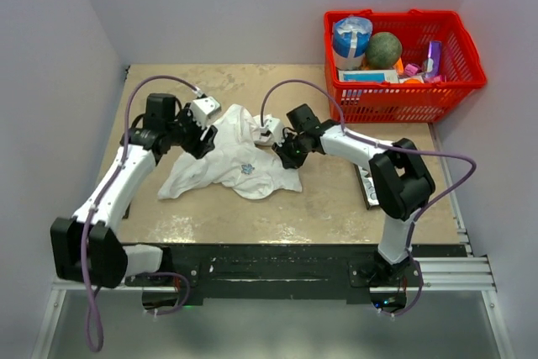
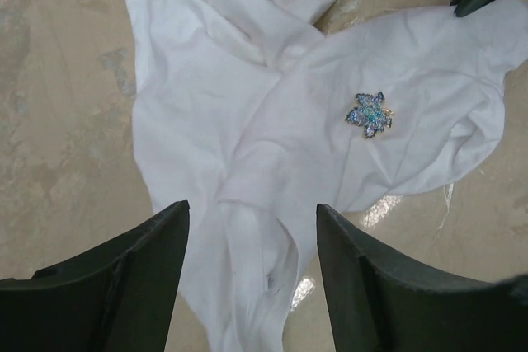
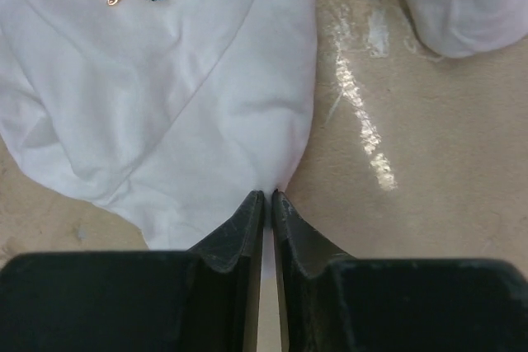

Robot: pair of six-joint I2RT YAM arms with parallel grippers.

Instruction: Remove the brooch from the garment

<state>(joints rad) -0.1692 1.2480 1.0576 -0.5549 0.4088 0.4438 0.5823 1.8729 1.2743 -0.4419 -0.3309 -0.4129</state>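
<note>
A: Left tool (image 2: 252, 212), quick.
B: Its fingers stand wide apart over the garment (image 1: 220, 166). White cloth shows in the gap below them. The tips don't touch it.

A: Right tool (image 3: 268, 199)?
B: Fingers pressed together, clamped on the garment's edge. A thin strip of white runs between the two tips, right where the cloth meets the bare worktop (image 1: 336, 199).

A: Brooch (image 2: 370, 114), where is it?
B: On the garment, lying flat on a smooth stretch of cloth. It has blue stones, a gold rim and a leafy shape. In the overhead view it sits near the middle of the heap, toward the near side, between the two tools. In the right wrist view it's at the top edge, well apart from the pinch point. Neither tool touches it.

A: And the garment?
B: Crumpled and folded over itself on the worktop, between the arms. One lobe reaches toward the left arm and another toward the right tool.

A: Anything else?
B: A red basket (image 1: 395, 100) at the far right corner, filled with mixed items, well apart from the garment.
</note>
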